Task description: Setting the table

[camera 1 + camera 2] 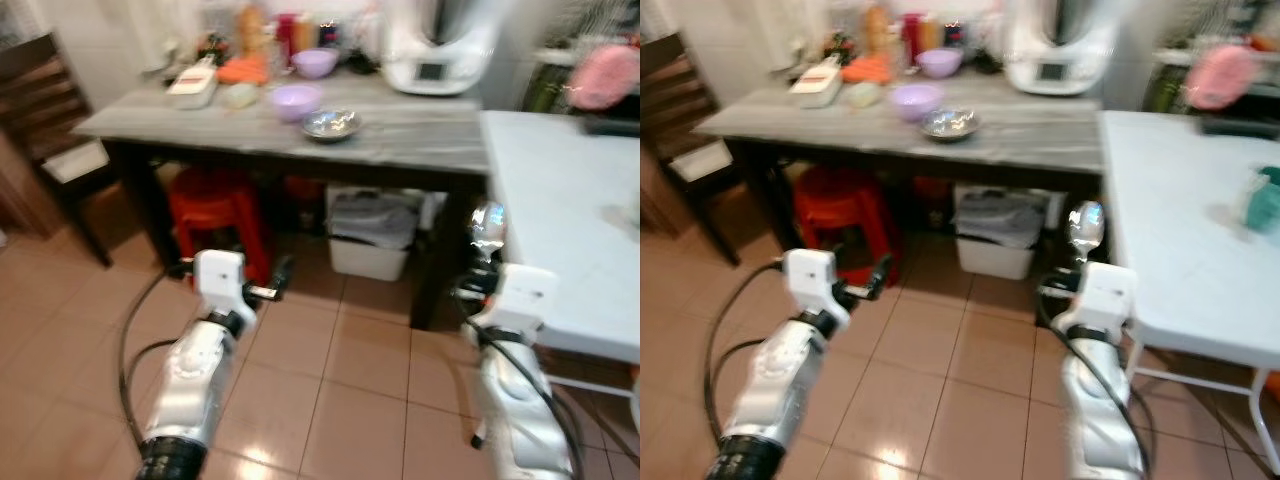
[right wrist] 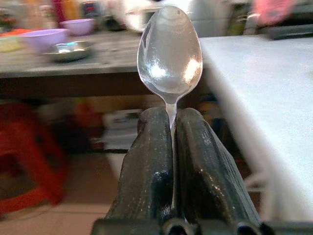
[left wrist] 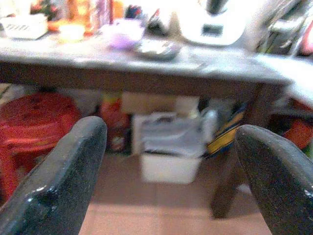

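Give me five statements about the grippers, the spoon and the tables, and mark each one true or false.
1. The right gripper is shut on a spoon. True.
2. The spoon's bowl points down at the floor. False: it stands up above the fingers.
3. The left gripper is open and holds nothing. True.
4. A red stool stands under the grey table. True.
5. The metal bowl sits on the white table. False: it sits on the grey table.
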Motion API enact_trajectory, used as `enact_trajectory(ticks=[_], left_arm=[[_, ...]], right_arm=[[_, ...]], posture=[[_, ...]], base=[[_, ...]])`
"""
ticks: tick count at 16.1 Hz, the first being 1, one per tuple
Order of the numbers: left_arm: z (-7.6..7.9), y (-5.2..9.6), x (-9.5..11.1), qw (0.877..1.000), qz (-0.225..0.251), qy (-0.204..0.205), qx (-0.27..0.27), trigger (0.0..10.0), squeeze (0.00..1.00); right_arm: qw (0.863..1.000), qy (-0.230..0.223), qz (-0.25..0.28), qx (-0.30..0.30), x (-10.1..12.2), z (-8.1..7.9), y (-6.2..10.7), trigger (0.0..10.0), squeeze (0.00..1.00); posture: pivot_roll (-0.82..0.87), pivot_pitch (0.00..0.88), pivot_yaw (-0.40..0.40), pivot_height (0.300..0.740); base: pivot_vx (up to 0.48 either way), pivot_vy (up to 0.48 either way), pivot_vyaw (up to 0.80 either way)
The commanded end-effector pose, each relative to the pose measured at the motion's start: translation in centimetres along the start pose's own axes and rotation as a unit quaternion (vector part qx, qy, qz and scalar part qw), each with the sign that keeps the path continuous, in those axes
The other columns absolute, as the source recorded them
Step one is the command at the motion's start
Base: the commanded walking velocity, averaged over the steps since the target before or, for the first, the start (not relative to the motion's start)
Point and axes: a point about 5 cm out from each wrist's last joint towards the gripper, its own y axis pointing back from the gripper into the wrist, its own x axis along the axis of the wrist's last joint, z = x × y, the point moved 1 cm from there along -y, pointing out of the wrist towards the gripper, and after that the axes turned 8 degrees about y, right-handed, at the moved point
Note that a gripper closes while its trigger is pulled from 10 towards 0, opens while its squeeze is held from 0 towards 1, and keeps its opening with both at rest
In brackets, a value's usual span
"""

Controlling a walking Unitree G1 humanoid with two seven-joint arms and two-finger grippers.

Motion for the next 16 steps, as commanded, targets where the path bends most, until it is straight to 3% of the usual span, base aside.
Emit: enact_trajectory(ticks=[1, 7, 9, 11, 13, 16], left_arm=[[0.8, -0.6, 0.5, 1.000, 0.009, 0.001, -0.014, 10.0, 0.00], [0.7, -0.5, 0.5, 1.000, 0.008, -0.003, -0.011, 10.0, 0.00], [0.2, -0.4, 0.6, 1.000, 0.009, -0.010, -0.003, 10.0, 0.00], [-0.9, -0.1, 0.9, 1.000, 0.011, -0.023, 0.017, 10.0, 0.00], [-1.6, 0.3, 0.9, 0.999, 0.009, -0.029, 0.025, 10.0, 0.00], [-1.9, 0.6, 0.8, 0.999, 0.003, -0.032, 0.024, 10.0, 0.00]], right_arm=[[1.000, 0.008, 0.008, -0.011, 0.3, 0.9, -0.1, 10.0, 0.00], [1.000, 0.004, 0.009, -0.006, 0.3, 0.6, -0.1, 10.0, 0.00], [1.000, 0.001, 0.012, -0.008, 0.5, 0.6, 0.1, 10.0, 0.00], [1.000, 0.011, 0.029, -0.004, 1.1, 0.5, 1.1, 10.0, 0.00], [0.997, 0.055, 0.049, 0.017, 1.5, 0.5, 3.1, 10.0, 0.00], [0.998, 0.060, 0.033, 0.012, 0.7, 1.1, 4.2, 10.0, 0.00]], posture=[[-0.09, 0.000, 0.030, 0.740], [-0.08, 0.000, 0.026, 0.740], [-0.08, 0.000, 0.026, 0.740], [-0.08, 0.000, 0.027, 0.740], [-0.08, 0.000, 0.037, 0.740], [-0.08, 0.000, 0.050, 0.740]], base=[[0.428, 0.000, 0.51], [0.421, 0.000, 0.65], [0.405, 0.000, 0.00], [0.379, 0.000, 0.00], [0.356, 0.000, 0.00], [0.354, 0.000, -0.20]])
